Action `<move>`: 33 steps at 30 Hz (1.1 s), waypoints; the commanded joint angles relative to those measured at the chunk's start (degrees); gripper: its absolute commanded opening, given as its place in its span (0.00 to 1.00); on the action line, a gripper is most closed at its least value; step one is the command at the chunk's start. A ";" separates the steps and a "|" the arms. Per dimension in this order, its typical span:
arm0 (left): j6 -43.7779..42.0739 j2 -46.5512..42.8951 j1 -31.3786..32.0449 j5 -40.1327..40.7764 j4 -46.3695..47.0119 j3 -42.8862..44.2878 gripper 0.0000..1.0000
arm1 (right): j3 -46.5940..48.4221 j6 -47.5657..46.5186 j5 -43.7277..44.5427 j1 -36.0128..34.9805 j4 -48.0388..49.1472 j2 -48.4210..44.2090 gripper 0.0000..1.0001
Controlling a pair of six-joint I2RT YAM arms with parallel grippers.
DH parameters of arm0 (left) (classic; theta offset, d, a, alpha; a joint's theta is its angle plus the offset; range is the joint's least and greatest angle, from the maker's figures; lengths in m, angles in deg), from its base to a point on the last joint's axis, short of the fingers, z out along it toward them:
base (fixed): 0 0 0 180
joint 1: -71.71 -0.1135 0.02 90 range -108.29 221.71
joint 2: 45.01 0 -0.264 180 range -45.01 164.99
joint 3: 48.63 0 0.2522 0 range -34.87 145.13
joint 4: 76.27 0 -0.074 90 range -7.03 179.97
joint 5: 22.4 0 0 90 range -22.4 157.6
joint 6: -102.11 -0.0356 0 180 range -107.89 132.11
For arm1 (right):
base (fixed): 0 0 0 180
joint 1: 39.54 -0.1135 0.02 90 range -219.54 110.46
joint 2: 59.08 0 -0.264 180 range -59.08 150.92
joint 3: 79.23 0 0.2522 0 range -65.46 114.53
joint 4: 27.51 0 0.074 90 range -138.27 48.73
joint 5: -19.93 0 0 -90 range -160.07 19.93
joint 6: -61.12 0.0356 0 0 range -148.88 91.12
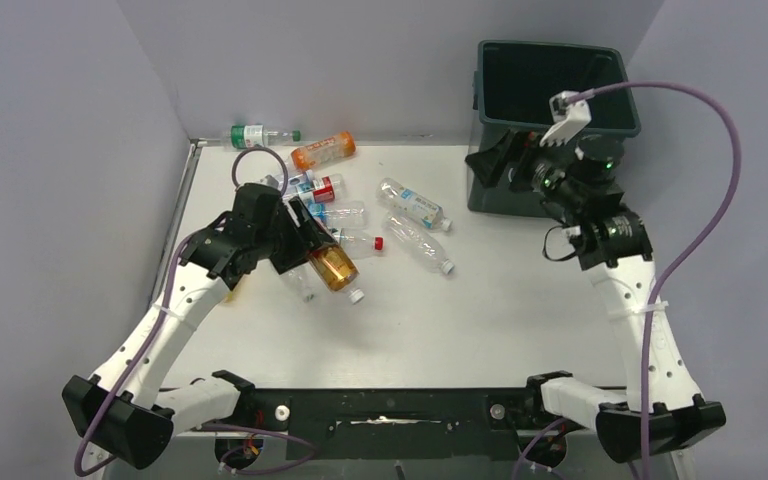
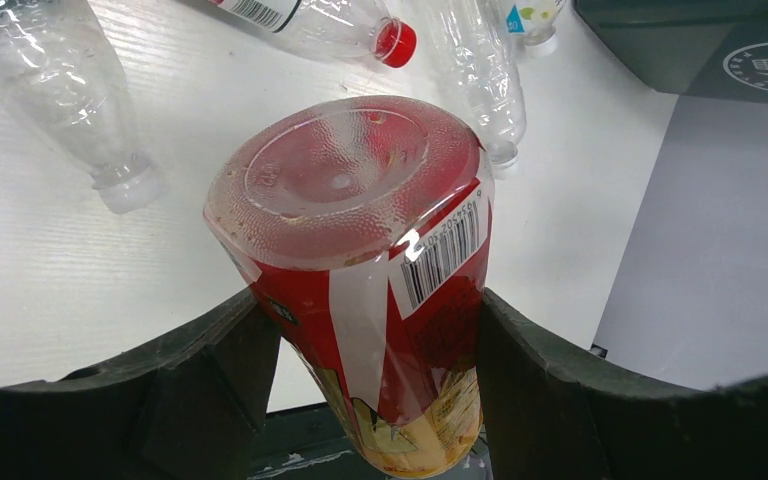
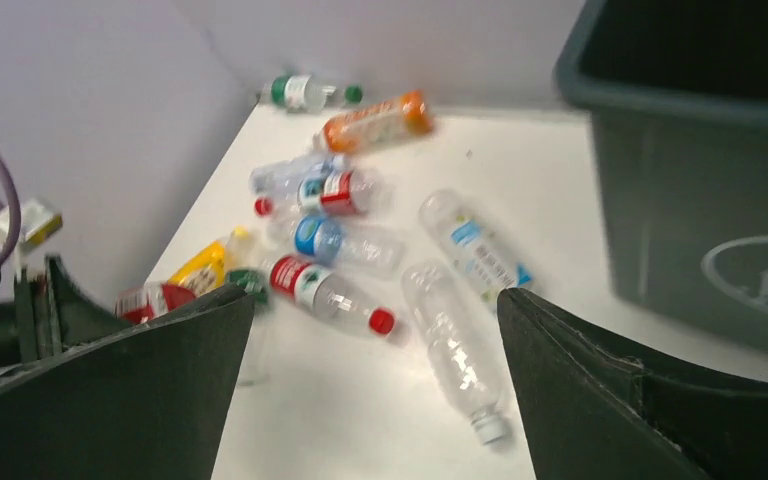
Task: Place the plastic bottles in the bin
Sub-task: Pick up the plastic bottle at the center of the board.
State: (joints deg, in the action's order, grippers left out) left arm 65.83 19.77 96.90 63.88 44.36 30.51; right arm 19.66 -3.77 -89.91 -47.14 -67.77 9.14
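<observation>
Amber bottle (image 2: pixel 350 190) sits clamped in left tool (image 2: pixel 370 320); right tool (image 3: pixel 372 300) gapes empty near bin (image 3: pixel 660 180).

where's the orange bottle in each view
Top external: orange bottle lies upper left of centre, near the back wall.
Left wrist: not in it.
Right wrist: orange bottle at top centre, slightly blurred.
Shared landmark: the bin, at the right in all three views.

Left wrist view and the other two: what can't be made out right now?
- Left wrist: red-labelled amber plastic bottle, neck and cap hidden behind left jaws and bottom edge.
- Top: dark green square plastic bin, inside too dark for contents.
- Right wrist: blur; labels on loose table bottles unreadable.
</observation>
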 commanded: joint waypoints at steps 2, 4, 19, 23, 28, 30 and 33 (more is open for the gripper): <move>-1.90 1.88 1.57 1.84 -2.85 6.01 0.41 | -16.40 4.76 5.76 -10.99 7.47 -5.99 0.98; -0.85 2.55 3.08 3.46 -3.36 7.20 0.41 | -21.95 6.21 6.43 -14.58 10.00 -8.20 0.98; 11.00 10.53 20.76 16.10 1.36 8.51 0.41 | -32.13 5.89 -0.05 -17.13 7.52 -17.06 0.98; 11.32 14.52 22.55 16.13 2.29 10.24 0.41 | -32.15 5.39 -0.77 -17.13 7.04 -18.20 0.98; 10.05 18.87 22.80 14.31 5.10 12.26 0.42 | -31.77 4.61 -1.22 -17.08 5.79 -18.11 0.98; 8.77 20.91 22.78 13.81 5.61 13.96 0.42 | -31.78 4.67 -1.78 -17.09 5.53 -18.11 0.98; 6.96 23.37 22.80 12.94 7.02 16.13 0.42 | -32.15 5.33 -2.43 -17.04 4.98 -18.24 0.98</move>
State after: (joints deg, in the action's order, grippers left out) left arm 75.42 41.12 119.57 77.76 45.76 41.33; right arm -12.45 1.63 -90.47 -64.01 -63.25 -8.30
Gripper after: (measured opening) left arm 0.623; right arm 0.983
